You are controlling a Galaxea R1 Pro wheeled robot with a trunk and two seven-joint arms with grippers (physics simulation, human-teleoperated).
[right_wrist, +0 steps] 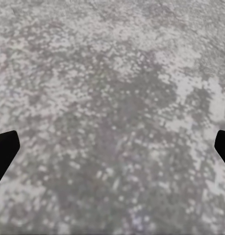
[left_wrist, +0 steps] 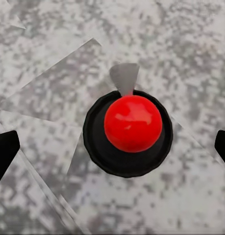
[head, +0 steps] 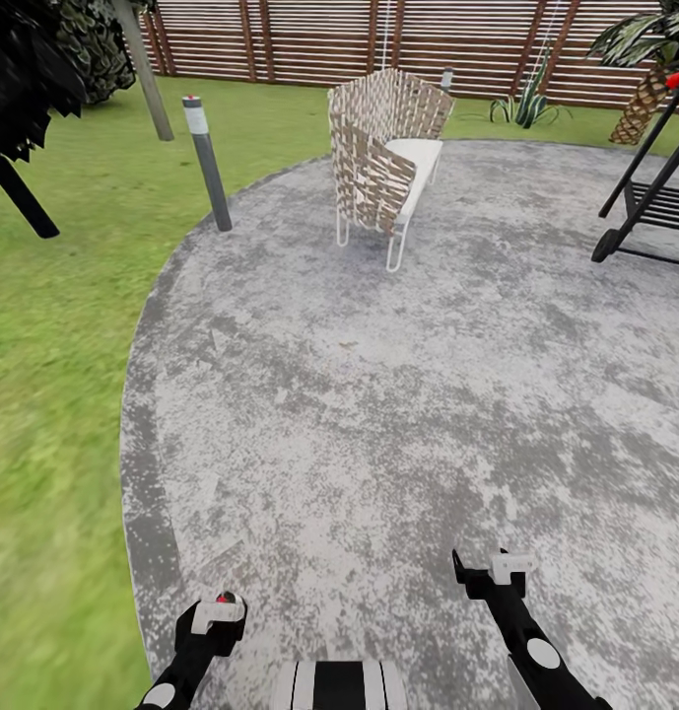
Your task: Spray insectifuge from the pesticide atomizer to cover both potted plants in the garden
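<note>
In the left wrist view I look straight down on the pesticide atomizer [left_wrist: 133, 125]: a round black body with a red ball on top and a grey nozzle, over the mottled-grey patio [head: 398, 394]. My left gripper [left_wrist: 112, 149] is open, its dark fingertips [left_wrist: 4, 152] wide apart on either side, clear of the bottle. In the head view the atomizer's red spot [head: 224, 597] shows right at the left gripper [head: 213, 619]. The bottle stands on the paving. My right gripper [head: 485, 569] is open over bare paving. The potted plants are out of view.
A woven chair with a white seat [head: 383, 158] stands on the patio's far side. A grey bollard light [head: 208, 163] marks the lawn edge. A black slatted wheeled cart [head: 654, 197] is at the right. Lawn [head: 53, 325] lies left, and the slat fence [head: 309, 39] runs behind.
</note>
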